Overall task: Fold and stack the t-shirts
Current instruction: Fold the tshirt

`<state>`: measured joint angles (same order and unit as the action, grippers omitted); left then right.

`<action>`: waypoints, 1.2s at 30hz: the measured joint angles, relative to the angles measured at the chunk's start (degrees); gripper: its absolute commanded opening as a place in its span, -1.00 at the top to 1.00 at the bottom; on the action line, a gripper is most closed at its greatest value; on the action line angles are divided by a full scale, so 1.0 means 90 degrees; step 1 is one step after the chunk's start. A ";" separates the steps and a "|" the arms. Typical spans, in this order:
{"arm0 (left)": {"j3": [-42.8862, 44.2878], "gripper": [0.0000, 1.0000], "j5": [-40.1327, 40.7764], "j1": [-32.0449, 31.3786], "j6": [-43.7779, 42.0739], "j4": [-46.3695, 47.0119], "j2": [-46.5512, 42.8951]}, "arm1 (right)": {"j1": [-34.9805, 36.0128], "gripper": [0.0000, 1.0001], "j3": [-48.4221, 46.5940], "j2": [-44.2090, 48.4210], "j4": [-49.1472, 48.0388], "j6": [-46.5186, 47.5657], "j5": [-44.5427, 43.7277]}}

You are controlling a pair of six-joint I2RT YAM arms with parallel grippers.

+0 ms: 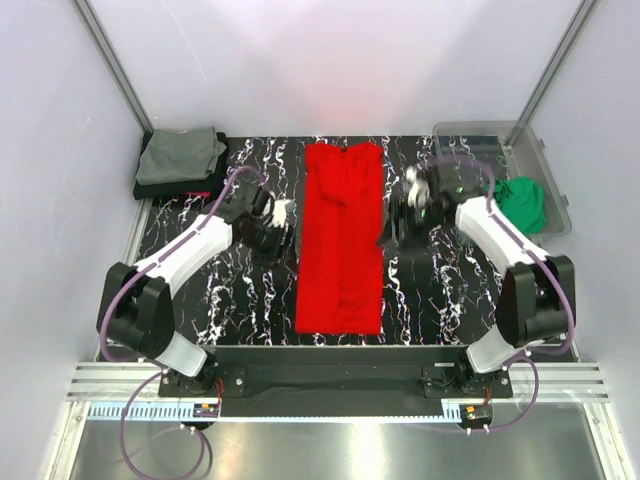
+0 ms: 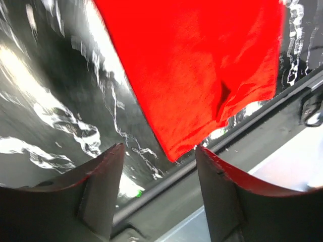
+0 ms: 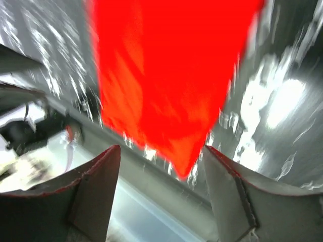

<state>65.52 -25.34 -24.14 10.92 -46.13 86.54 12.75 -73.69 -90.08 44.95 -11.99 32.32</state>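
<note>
The red t-shirt (image 1: 341, 235) lies folded into a long narrow strip down the middle of the black marbled table. It also shows in the left wrist view (image 2: 202, 70) and in the right wrist view (image 3: 166, 75). My left gripper (image 1: 279, 225) hovers just left of the strip, open and empty, as the left wrist view (image 2: 159, 166) shows. My right gripper (image 1: 404, 215) hovers just right of it, open and empty, as the right wrist view (image 3: 161, 171) shows. A grey-olive t-shirt (image 1: 180, 153) lies folded on a dark one (image 1: 168, 188) at the back left. The green t-shirt (image 1: 524, 202) lies in the bin.
A clear plastic bin (image 1: 470, 135) stands at the back right. White walls close in the back and sides. A metal rail (image 1: 340, 380) runs along the near table edge, by both arm bases.
</note>
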 measured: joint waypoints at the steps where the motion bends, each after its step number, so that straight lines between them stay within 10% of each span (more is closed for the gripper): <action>1: -0.0262 -0.32 -0.0092 0.0097 0.0204 0.0066 0.0024 | 0.0000 -0.42 0.0551 -0.0058 0.0029 -0.0187 0.0134; 11: -0.2671 -0.24 -0.0799 0.0423 0.1651 0.0979 -0.0369 | 0.0369 -0.35 0.3485 0.0663 0.0391 -0.1401 0.0534; 36: -0.2875 0.14 -0.1270 -0.0257 0.2370 0.2266 0.0328 | 0.1180 -0.07 0.3517 -0.0270 -0.0935 -0.2079 0.0131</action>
<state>39.64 -36.77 -26.46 32.25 -25.74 89.49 23.38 -42.04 -92.51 36.53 -30.70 33.50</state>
